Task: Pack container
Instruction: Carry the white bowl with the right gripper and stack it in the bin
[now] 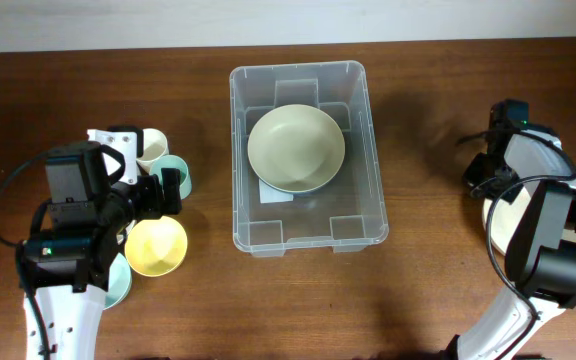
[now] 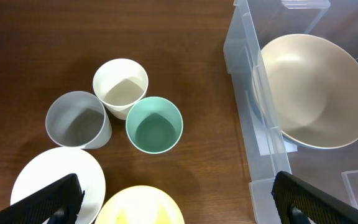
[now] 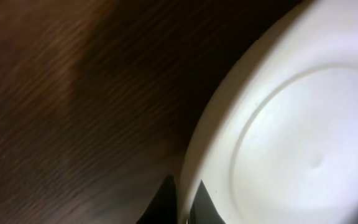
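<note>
Overhead and wrist views. The container (image 1: 373,160) stands at the middle of the desk, nearer the far edge, and holds one beige bowl (image 1: 296,148) tilted against its left wall. Toward the left edge, the left gripper (image 2: 179,202) hangs with its fingers (image 2: 45,199) spread wide and empty above a white cup (image 2: 120,87), grey cup (image 2: 78,119), teal cup (image 2: 155,124), white bowl (image 2: 58,180) and yellow bowl (image 2: 140,208) (the three cups touch). Near the right edge, the right gripper (image 3: 182,196) pinches the rim of a white dish (image 3: 291,137).
</note>
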Controlling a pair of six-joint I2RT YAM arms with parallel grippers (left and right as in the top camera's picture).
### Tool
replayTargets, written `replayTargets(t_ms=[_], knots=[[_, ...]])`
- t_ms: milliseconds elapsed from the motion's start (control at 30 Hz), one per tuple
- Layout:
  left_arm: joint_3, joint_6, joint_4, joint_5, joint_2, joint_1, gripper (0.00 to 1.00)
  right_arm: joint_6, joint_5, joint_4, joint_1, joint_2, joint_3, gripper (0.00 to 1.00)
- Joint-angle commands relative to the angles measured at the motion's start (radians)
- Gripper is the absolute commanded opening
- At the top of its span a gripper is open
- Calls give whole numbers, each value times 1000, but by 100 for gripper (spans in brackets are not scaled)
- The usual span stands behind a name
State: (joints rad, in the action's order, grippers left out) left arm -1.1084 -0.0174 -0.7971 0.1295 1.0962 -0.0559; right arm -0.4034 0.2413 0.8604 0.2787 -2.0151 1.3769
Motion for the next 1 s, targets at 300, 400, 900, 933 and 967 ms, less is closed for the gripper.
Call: replayTargets(t_ms=[300, 400, 900, 933, 967], knots=[[-22, 2, 0, -7, 0, -6, 99, 233, -77, 257, -187, 121, 413, 4], [-22, 2, 0, -7, 0, -6, 99, 282, -87, 315, -252, 121, 506, 4], [-22, 2, 0, -7, 0, -6, 99, 680, -230, 230, -778, 92, 720, 4], [-22, 2, 0, -7, 0, -6, 99, 705, -230, 227, -798, 82, 718, 4], [-22, 2, 0, -7, 0, -6, 99, 732, -230, 227, -818, 75, 718, 4]])
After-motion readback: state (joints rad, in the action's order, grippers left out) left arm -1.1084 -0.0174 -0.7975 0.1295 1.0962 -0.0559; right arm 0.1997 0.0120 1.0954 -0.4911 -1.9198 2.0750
